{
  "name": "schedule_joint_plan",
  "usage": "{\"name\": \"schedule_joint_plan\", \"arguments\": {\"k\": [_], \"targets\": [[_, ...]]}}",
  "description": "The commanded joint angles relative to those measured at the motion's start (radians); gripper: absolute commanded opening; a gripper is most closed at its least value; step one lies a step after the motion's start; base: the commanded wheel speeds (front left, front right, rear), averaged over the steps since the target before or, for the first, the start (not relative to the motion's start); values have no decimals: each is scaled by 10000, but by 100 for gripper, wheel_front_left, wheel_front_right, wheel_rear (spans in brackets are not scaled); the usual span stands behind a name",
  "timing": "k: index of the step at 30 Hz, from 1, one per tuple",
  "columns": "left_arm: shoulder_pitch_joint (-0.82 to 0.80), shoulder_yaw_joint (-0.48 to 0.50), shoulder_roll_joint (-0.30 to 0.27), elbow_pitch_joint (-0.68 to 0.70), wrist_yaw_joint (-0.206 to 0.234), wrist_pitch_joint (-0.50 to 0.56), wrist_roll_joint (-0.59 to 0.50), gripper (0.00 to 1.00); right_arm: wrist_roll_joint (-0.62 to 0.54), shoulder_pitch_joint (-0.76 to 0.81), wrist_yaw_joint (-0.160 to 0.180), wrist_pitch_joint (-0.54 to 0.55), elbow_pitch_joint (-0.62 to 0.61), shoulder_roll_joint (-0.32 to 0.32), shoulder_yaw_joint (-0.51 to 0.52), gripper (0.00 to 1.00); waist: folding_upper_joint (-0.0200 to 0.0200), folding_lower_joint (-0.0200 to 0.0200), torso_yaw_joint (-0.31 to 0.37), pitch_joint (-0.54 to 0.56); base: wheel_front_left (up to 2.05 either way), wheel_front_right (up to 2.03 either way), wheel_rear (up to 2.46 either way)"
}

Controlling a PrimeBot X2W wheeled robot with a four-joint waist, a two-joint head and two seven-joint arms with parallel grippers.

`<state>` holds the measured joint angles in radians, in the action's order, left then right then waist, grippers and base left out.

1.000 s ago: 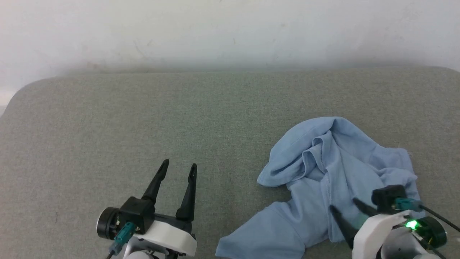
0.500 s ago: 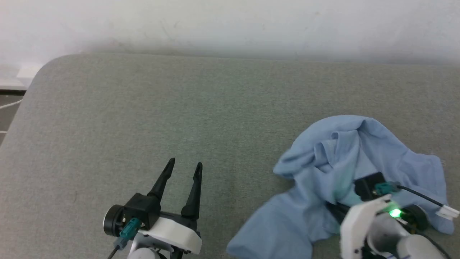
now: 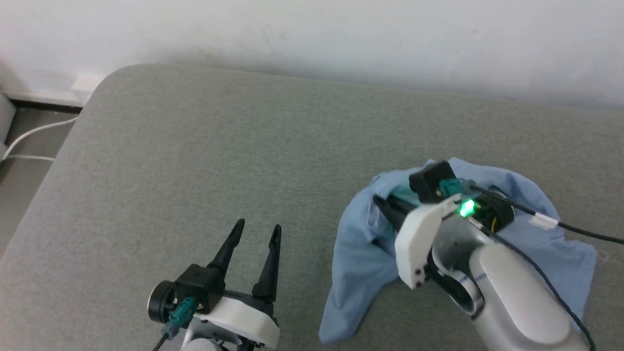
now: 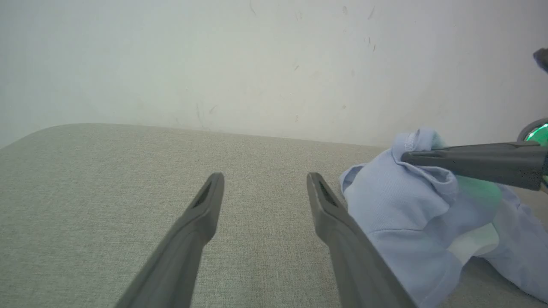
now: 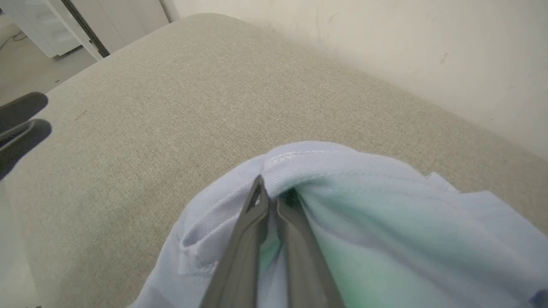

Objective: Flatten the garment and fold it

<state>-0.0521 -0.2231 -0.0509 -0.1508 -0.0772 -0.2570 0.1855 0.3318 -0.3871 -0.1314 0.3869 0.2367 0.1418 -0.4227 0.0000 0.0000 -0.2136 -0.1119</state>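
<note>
Grey cushion [image 3: 195,146], white wall [image 3: 312,29], cable [image 3: 34,131] on floor; right arm [image 3: 512,292] overlaps garment [image 3: 356,253].

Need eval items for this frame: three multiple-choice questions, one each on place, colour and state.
1. The garment lies on the grey upholstered surface:
A. on the robot's right
B. on the robot's left
C. against the far wall

2. The wrist light on the right arm glows:
A. red
B. green
C. white

3. The right gripper is:
A. open above the cloth
B. shut on a garment fold
C. open, flat on the surface

Key:
1 A, the head view shows it at lower right.
2 B, a green glow that tints the cloth.
3 B, the fingers pinch together at a stitched hem.
</note>
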Motion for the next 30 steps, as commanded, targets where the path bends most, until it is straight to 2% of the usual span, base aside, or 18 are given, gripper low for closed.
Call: {"name": "schedule_joint_plan", "arguments": {"k": [1, 5, 6, 7, 10, 13, 16, 20, 26, 30], "targets": [[-115, -26, 6, 21, 55, -47, 32, 100, -195, -367, 7, -390, 298, -143, 73, 0, 0, 0, -266, -91, 0, 0, 0], [-127, -14, 6, 49, 114, -47, 78, 100, -476, -980, 7, -1344, 1759, -610, 258, 0, 0, 0, -444, -182, 0, 0, 0], [-131, -21, 7, 47, 117, -47, 85, 100, -517, -1047, 7, -1344, 2182, -653, -4, 26, 0, 0, -471, -187, 0, 0, 0], [-134, -30, 7, 40, 121, -47, 91, 100, -494, -1086, 7, -1302, 2588, -680, -279, 100, 0, 0, -489, -189, 0, 0, 0], [-147, -75, 7, 13, 149, -47, 118, 100, -373, -1167, 7, -1383, 3451, -609, -1040, 100, 0, 0, -472, -156, 0, 0, 0], [-129, -26, 7, 39, 196, -47, 122, 100, 143, -1223, 7, -1787, 3738, -549, -1233, 100, 0, 0, -247, -65, 0, 0, 0], [-71, 63, 7, 54, 173, -47, 56, 100, 573, -1310, 7, -2278, 3529, -286, -1368, 100, 0, 0, 93, 68, 0, 0, 0], [19, 218, 7, 130, 130, -47, -36, 100, 1083, -1276, 7, -3127, 2608, 321, -1188, 100, 0, 0, 605, 294, 0, 0, 0], [115, 405, 7, 395, 84, -47, 3, 100, 734, -405, 7, -4616, 1002, 1461, 312, 100, 0, 0, 1263, 480, 0, 0, 0], [221, 461, 7, 531, 131, -47, 66, 100, 140, 889, 7, -5429, 89, 1553, 1943, 100, 0, 0, 1581, 487, 0, 0, 0]]}}
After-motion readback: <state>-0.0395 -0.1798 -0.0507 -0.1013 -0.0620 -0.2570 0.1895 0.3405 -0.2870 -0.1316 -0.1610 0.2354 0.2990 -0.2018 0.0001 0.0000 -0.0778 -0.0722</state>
